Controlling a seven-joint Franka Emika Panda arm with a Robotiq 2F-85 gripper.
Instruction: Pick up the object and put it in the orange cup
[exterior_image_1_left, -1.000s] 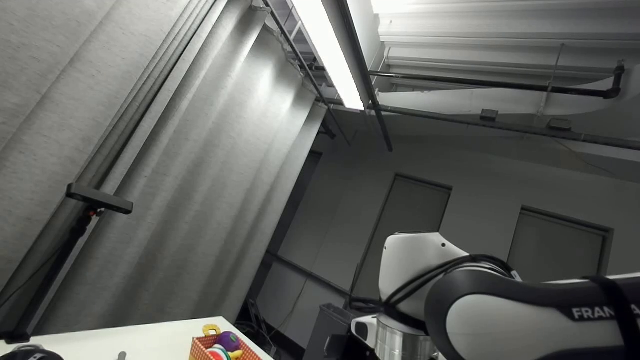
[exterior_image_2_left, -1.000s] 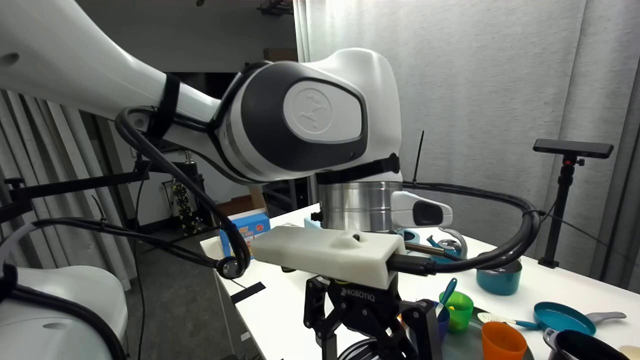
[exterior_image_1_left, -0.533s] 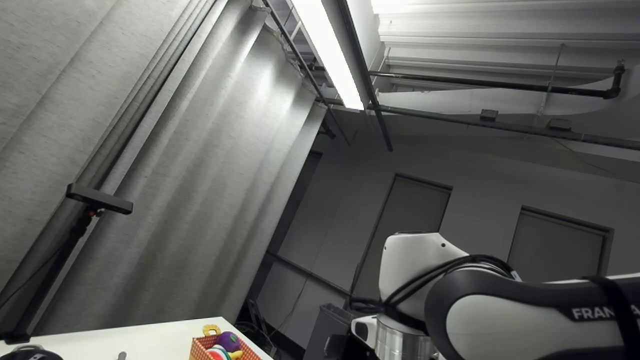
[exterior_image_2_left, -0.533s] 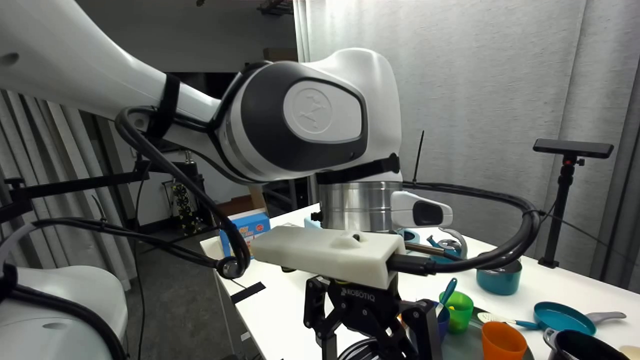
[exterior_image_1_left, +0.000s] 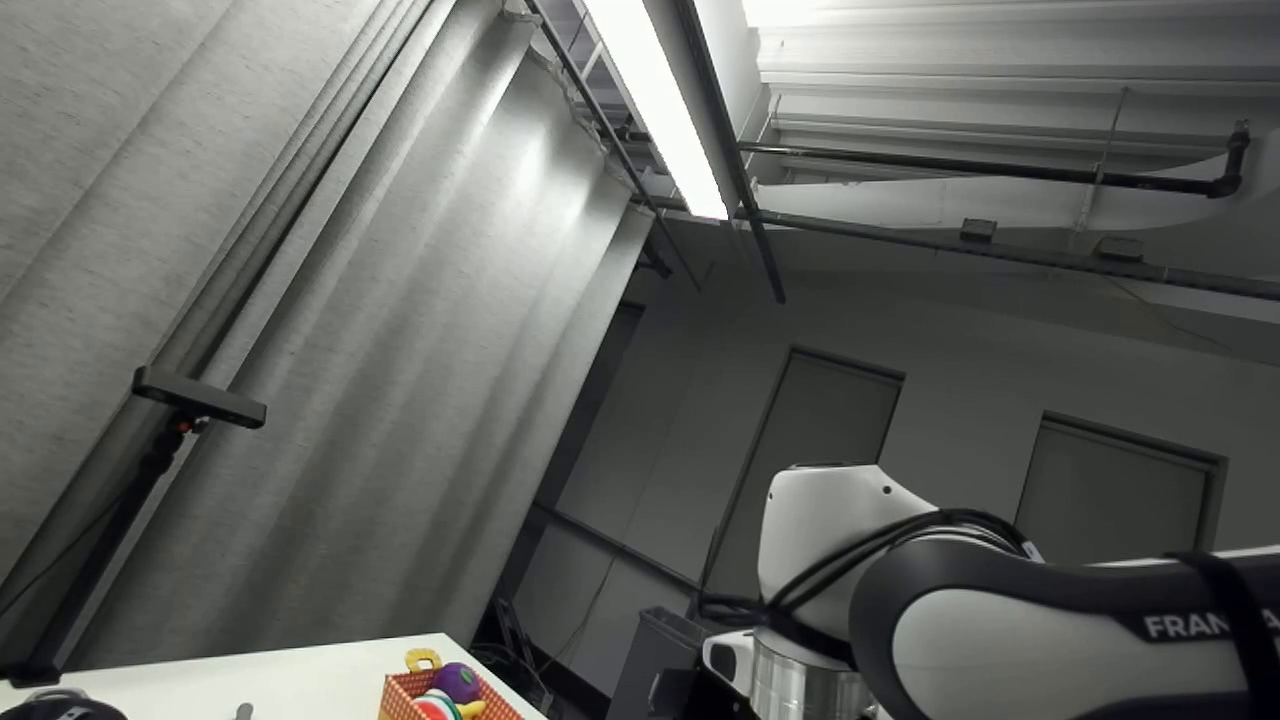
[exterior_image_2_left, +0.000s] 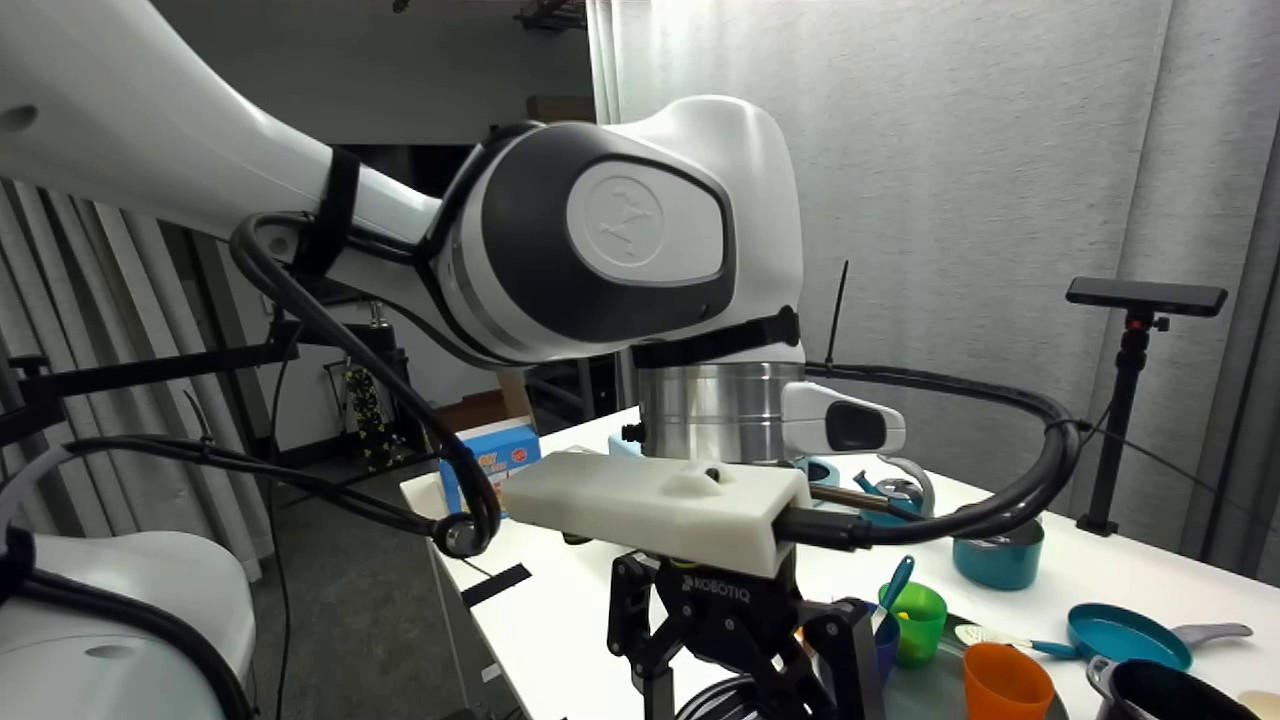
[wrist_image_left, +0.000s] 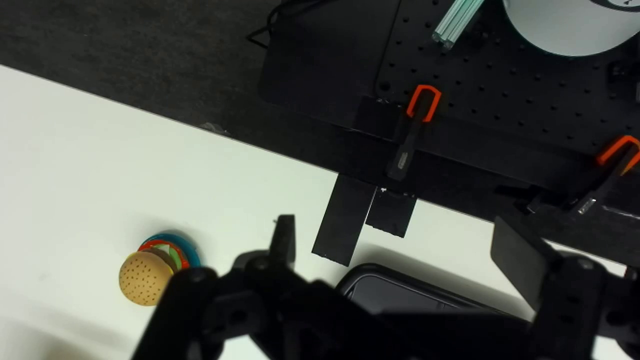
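The orange cup (exterior_image_2_left: 1005, 682) stands at the lower right in an exterior view, cut off by the frame's bottom edge. It does not show in the wrist view. The task does not name the object. A toy burger (wrist_image_left: 146, 278) with a tan bun and a blue base lies on the white table (wrist_image_left: 90, 165) in the wrist view, left of my fingers. My gripper (wrist_image_left: 393, 235) is open and empty, its fingers wide apart above the table. It also shows in an exterior view (exterior_image_2_left: 760, 680), left of the orange cup, with its fingertips out of frame.
A black tray (wrist_image_left: 370, 272) lies below my fingers. A green cup (exterior_image_2_left: 918, 620), a teal frying pan (exterior_image_2_left: 1125, 635), a dark pot (exterior_image_2_left: 1180, 690) and a teal pot (exterior_image_2_left: 1000, 560) stand right of the gripper. A basket (exterior_image_1_left: 400, 695) holds toys near the table's edge.
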